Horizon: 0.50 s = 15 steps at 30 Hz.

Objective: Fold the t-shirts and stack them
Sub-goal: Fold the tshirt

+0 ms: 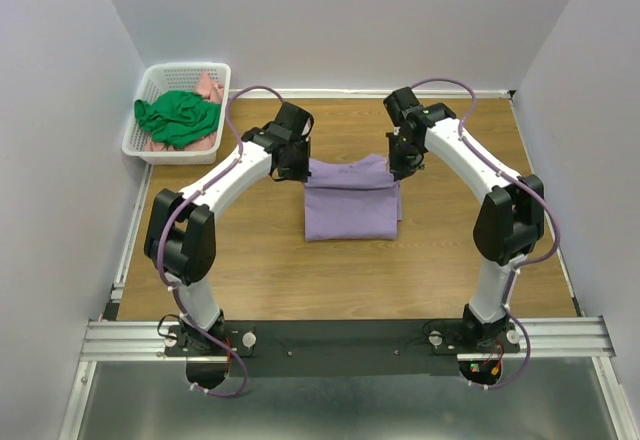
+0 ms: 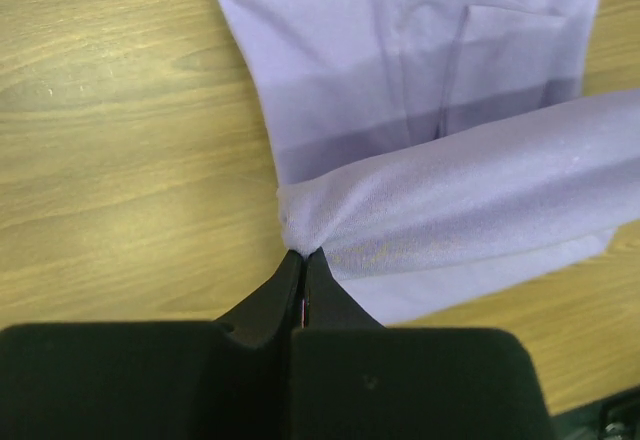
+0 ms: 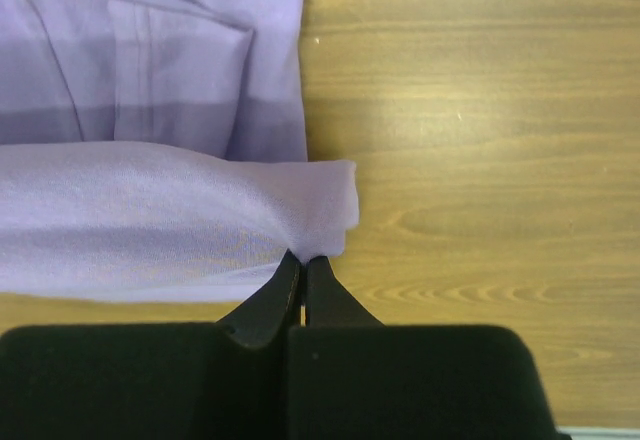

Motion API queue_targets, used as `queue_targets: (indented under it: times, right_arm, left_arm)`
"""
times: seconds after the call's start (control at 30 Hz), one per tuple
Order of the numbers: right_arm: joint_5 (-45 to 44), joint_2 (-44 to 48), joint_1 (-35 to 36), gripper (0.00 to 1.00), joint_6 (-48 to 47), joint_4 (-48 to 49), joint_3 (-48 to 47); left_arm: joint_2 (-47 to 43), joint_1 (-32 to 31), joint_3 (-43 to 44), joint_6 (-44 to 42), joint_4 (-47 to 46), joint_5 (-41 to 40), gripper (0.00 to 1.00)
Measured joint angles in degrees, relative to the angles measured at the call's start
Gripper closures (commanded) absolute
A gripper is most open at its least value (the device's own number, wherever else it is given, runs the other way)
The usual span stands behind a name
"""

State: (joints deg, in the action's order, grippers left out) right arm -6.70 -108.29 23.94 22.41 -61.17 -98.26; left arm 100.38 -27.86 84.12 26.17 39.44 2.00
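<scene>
Jaws on both arms clench the lifted near-edge corners of the soft lavender-purple cloth t-shirt [image 1: 350, 210], mid-counter [image 1: 250, 270], wood showing all round; bright green tee [image 1: 178, 118] in the white lattice basket [image 1: 172, 157], far-left.

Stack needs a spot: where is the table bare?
Bare: the wide near strip between the lavender t-shirt and the arm bases; the far strip between shirt and back wall. Crowded: the far-left corner, under the basket; the middle, where left gripper and right gripper pinch the shirt.

Bright, even light; sharp views.
Soft shadows fall on the surface [image 1: 250, 270]; a mild sheen shows in the wrist views.
</scene>
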Motion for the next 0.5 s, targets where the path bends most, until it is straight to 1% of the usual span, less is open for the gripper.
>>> queue_targets:
  times: [0.17,0.5]
  right_arm:
    - [0.66,-3.23,-0.83,0.99,-0.2,3.82,0.0]
    - [1.49,-7.8,-2.27,0.99,-0.2,9.18,0.13]
  left_arm:
    - [4.44,1.25,0.22,-0.07,-1.75,-0.46,1.0]
    - [9.16,1.88,0.72,0.0,-6.25,-2.05,1.0]
